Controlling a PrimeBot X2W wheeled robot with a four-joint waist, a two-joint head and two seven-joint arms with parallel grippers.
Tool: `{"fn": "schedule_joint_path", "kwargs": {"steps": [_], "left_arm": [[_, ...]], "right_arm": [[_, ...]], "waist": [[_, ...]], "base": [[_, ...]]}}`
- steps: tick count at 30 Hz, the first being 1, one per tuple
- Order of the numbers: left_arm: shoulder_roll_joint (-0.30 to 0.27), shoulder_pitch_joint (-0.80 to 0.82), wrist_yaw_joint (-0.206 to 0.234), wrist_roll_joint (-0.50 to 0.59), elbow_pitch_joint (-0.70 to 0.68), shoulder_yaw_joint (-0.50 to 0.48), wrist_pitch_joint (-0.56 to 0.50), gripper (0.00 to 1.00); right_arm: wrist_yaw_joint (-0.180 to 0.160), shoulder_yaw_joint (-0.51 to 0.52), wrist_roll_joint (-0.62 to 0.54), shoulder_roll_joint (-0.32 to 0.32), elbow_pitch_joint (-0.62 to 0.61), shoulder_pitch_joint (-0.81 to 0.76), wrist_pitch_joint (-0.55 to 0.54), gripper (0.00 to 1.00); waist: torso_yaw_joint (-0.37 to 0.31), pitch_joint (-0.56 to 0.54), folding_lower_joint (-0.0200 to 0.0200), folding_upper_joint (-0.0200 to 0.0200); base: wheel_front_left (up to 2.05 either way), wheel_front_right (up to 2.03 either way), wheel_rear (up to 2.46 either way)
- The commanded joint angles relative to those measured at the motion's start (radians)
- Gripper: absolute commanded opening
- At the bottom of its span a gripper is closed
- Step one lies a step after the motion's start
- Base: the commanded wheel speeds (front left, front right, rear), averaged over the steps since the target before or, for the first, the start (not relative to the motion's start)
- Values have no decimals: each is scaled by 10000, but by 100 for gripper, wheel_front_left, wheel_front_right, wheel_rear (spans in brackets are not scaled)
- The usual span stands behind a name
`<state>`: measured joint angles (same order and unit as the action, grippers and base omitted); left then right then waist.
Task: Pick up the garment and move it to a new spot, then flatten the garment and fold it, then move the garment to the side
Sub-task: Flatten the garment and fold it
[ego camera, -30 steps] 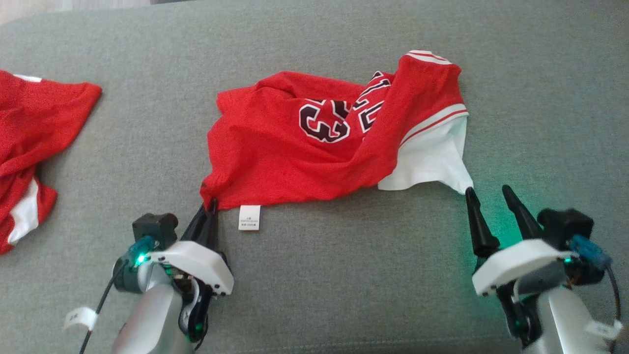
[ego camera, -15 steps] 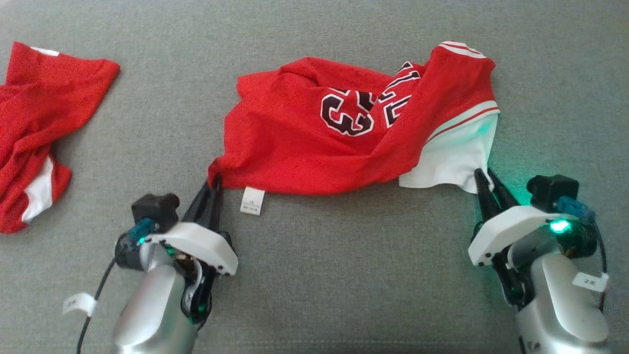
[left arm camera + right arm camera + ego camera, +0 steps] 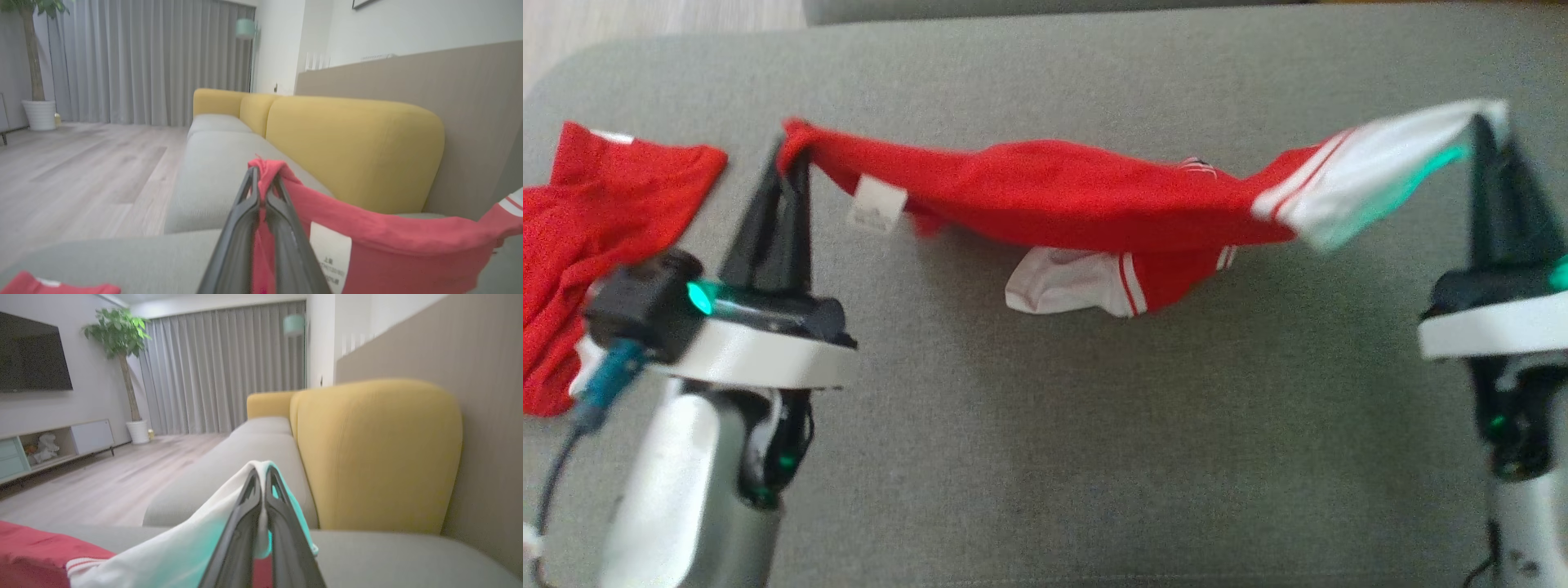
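Nearest thing is the grey seat cushion (image 3: 1054,441), with both arms reaching up over it. The left gripper (image 3: 795,159) has its fingers pressed together, pinching a red corner of the garment (image 3: 1062,192). Over on the right, the right gripper (image 3: 1485,135) is clamped the same way on the white corner. So the garment hangs strung between the two like a hammock above the seat, with a white care label (image 3: 876,206) dangling just beside the left gripper. A red and white fold sags down in the middle, though I can't tell if it touches the cushion. Further left, a second red garment (image 3: 596,220) lies crumpled on the seat. Behind all that are the yellow back cushions (image 3: 351,151), and way back, grey curtains (image 3: 143,61).
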<state>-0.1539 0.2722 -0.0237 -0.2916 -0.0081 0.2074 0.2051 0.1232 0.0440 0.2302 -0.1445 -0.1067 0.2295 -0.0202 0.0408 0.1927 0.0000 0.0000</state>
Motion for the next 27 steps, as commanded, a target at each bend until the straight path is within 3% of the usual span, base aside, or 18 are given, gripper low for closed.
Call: {"fn": "schedule_joint_path", "kwargs": {"steps": [1, 7, 14, 21, 27], "left_arm": [[-306, 441, 101, 105, -741, -471, -140, 0], [-555, 1295, 542, 172, -2919, -868, -1154, 0], [-932, 2334, 678, 316, -3776, -1007, -2302, 0], [-899, 2891, 678, 189, -3557, -862, -2770, 0], [-685, 4254, 360, -357, -1680, -848, -2633, 0]], "right_arm": [[75, -116, 50, -176, -679, 508, -90, 0], [75, 329, 29, -532, -2253, 1366, -683, 0], [75, 544, 273, -840, -2834, 2401, -1138, 0], [75, 568, 633, -924, -2522, 2995, -1477, 0], [75, 50, 1312, -922, -481, 4820, -1453, 0]], "waist": [[-116, -269, 0, 0], [-124, -793, 0, 0], [-235, -1219, 0, 0], [-253, -1150, 0, 0], [-329, -546, 0, 0]], "base": [[0, 0, 0], [0, 0, 0], [0, 0, 0], [0, 0, 0], [0, 0, 0]]}}
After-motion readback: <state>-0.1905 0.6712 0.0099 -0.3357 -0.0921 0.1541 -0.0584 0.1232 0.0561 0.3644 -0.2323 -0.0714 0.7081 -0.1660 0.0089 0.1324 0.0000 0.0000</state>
